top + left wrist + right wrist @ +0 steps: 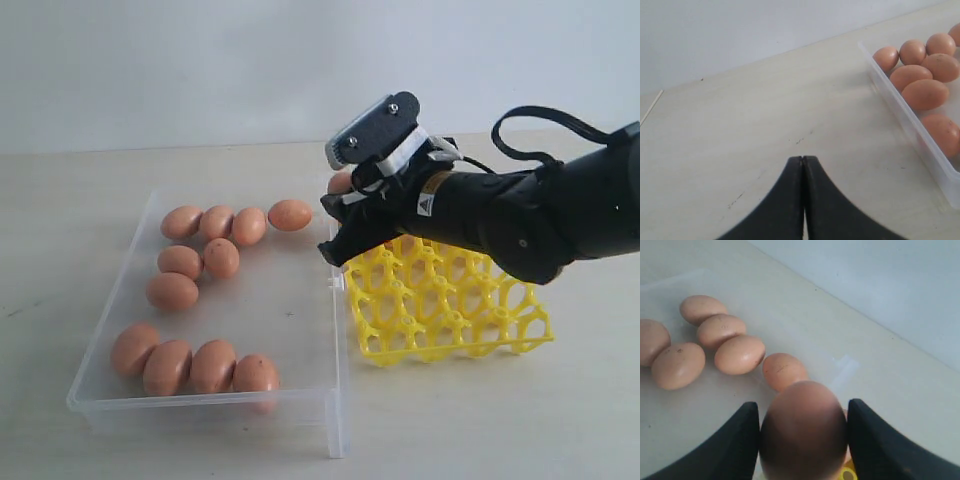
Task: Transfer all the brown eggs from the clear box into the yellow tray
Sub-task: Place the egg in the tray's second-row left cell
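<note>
The right pincer (802,412) grips one brown egg (802,437) where the clear box (120,395), holding the other brown eggs (180,262), meets the yellow tray (450,310), probably mid-carry; next, centre over a free cell, lower, release

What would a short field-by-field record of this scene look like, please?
right gripper: gripping the held egg, near the box's tray-side wall
left gripper: shut, empty, above the table beside the box
clear box: eleven loose eggs clearly inside
yellow tray: beside the box, front cells empty
</note>
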`<state>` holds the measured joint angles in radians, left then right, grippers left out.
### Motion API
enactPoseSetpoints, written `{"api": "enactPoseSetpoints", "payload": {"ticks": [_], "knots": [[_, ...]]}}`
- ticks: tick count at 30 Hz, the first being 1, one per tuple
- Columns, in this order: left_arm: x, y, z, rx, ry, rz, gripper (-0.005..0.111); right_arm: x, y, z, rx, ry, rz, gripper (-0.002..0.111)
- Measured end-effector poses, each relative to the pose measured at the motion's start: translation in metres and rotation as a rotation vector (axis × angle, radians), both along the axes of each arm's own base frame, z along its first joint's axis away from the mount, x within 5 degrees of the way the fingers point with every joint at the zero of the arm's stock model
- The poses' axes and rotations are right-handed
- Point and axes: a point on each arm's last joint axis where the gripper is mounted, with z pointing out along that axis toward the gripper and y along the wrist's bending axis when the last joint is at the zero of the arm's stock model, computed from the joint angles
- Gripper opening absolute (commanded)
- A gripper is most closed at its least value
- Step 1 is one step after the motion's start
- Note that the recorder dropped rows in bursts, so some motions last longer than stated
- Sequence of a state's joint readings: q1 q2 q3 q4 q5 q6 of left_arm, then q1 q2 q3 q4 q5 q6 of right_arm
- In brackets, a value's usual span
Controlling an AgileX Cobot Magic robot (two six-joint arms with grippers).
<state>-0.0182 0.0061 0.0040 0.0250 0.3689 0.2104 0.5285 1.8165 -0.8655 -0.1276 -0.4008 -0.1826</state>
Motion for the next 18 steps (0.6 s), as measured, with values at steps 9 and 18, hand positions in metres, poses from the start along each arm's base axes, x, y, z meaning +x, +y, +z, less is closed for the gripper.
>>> {"api": "enactPoseSetpoints", "payload": {"ticks": [9,18], "knots": [[0.000,0.000,0.000,0.000,0.000,0.000,0.000,0.006,-0.019,-0.036,0.102,-0.006,-0.058,0.000],[0.000,0.000,0.000,0.000,0.000,0.000,0.000,0.009,-0.018,-0.063,0.136,0.026,-0.065,0.008]]}}
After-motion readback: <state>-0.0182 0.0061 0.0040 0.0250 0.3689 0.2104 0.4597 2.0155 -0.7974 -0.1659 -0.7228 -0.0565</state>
